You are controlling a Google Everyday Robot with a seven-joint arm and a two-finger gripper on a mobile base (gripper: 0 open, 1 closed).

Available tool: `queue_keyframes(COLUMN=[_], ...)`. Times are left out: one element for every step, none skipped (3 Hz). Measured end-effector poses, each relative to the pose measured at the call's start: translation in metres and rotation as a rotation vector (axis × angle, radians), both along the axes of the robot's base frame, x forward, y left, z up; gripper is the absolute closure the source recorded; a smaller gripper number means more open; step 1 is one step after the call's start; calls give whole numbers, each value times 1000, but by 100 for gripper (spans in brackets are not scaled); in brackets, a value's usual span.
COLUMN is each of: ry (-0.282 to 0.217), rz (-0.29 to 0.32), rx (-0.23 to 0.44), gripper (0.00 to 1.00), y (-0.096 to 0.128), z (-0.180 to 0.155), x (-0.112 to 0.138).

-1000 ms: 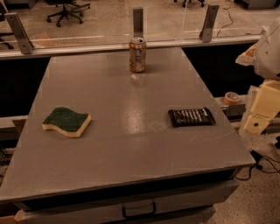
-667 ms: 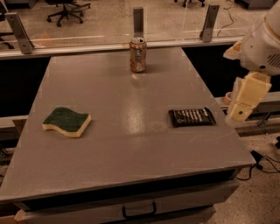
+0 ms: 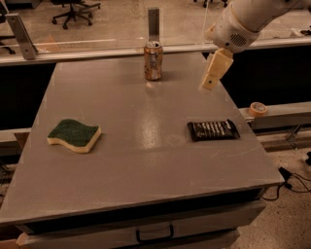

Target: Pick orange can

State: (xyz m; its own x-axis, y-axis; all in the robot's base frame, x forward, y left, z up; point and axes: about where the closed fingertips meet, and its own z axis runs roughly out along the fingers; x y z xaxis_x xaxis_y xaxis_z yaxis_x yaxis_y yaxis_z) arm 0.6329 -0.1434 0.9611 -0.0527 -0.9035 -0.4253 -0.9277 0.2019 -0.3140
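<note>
Pincer (image 3: 210, 83) has swung inward over the table (image 3: 121, 165), right of the orange can (image 3: 153, 61); grip unclear.

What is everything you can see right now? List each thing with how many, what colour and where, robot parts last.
table: 1, grey, fills the middle of the view
orange can: 1, orange-brown with silver top, upright at the table's far edge
sponge: 1, green on yellow, table's left side
snack wrapper: 1, black, flat on the table's right side
tape roll: 1, tan, on the ledge right of the table
office chair: 1, black, floor beyond the table
arm: 1, white, upper right
gripper: 1, cream, above the table's far right, apart from the can
</note>
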Motion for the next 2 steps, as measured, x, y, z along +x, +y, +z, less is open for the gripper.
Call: queue_keyframes(ry=[-3, -18], rz=[1, -40], rx=[3, 48], gripper=[0, 0], y=[1, 1], z=[0, -10], x=[0, 21])
